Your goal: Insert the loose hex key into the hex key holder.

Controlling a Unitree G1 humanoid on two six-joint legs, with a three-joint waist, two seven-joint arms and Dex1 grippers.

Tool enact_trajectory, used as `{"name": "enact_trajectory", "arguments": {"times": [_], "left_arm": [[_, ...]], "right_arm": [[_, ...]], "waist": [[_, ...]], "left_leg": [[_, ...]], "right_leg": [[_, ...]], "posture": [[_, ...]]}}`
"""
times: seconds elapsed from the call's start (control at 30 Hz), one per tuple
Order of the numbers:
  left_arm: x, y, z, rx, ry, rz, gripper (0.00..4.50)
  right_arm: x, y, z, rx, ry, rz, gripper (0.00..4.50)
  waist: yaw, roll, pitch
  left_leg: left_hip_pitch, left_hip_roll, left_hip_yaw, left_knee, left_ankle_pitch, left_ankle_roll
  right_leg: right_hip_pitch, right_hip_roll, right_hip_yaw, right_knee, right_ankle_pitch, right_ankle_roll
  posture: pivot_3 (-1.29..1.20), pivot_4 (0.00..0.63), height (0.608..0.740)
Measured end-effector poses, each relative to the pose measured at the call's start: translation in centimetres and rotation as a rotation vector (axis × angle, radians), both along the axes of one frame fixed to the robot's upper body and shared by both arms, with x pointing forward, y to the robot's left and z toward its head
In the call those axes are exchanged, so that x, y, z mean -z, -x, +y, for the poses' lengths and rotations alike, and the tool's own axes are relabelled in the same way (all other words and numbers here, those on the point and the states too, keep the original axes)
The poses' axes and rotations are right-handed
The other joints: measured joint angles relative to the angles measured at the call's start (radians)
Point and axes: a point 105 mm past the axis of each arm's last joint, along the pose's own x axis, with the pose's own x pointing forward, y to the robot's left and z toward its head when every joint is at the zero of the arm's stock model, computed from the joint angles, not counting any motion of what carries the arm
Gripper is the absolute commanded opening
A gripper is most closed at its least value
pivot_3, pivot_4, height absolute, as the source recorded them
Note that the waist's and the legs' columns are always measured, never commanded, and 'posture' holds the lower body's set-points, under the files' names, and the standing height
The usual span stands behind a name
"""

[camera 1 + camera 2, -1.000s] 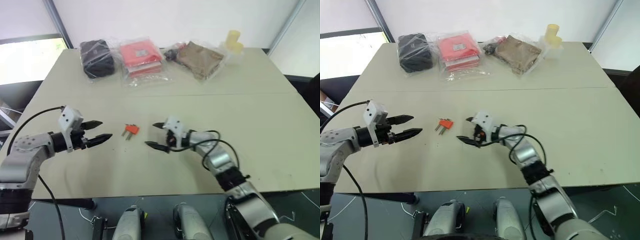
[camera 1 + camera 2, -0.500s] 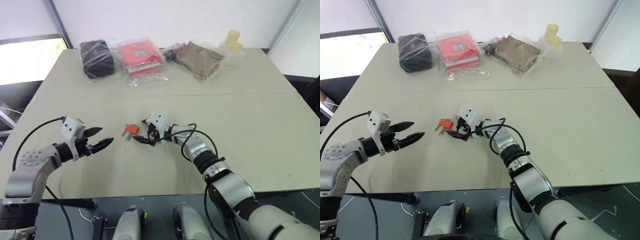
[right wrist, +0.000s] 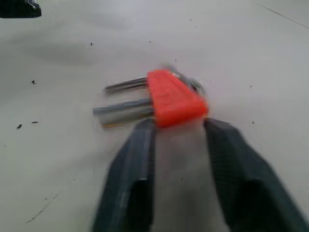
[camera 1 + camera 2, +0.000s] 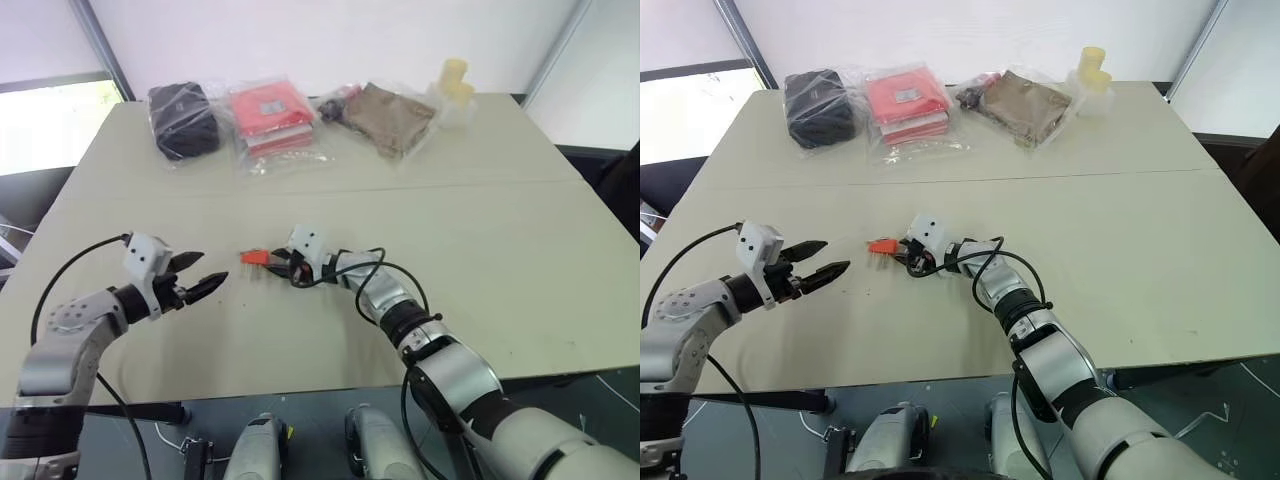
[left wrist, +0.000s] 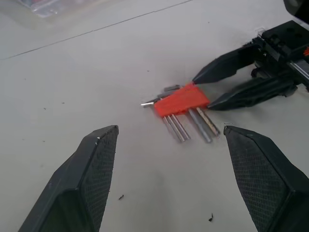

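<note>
Risk: right gripper point(image 5: 211, 92), fingers narrowed at the holder point(image 5: 182, 101) end, may shove it aside; left gripper point(image 4: 203, 280) gapes empty.

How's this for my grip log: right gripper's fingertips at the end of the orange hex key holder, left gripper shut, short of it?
The left gripper is open, fingers wide apart, per the left wrist view. The right gripper does have its fingertips at the end of the hex key holder.
</note>
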Motion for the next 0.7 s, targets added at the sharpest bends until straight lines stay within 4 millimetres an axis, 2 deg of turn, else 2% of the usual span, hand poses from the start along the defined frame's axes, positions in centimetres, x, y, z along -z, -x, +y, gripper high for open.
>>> {"name": "enact_trajectory", "arguments": {"times": [0.47,0.7], "left_arm": [[0.6,-0.2,0.3,-0.016,0.008,-0.008,3.65],[1.0,-0.4,0.3,-0.023,0.013,-0.002,3.65]], "right_arm": [[0.2,0.7,-0.3,-0.087,0.077,-0.081,0.02],[0.4,2.0,1.0,-0.135,0.051,-0.061,0.02]], "waist": [[0.002,0.000,0.000],[-0.002,0.000,0.000]], "left_leg": [[0.000,0.000,0.000,-0.001,0.000,0.000],[0.001,0.000,-0.001,-0.002,0.000,0.000]], "right_leg": [[0.000,-0.002,0.000,0.001,0.000,0.000],[0.000,-0.002,0.000,0.001,0.000,0.000]], "posture": [[0.00,0.150,0.740],[0.00,0.150,0.740]]}}
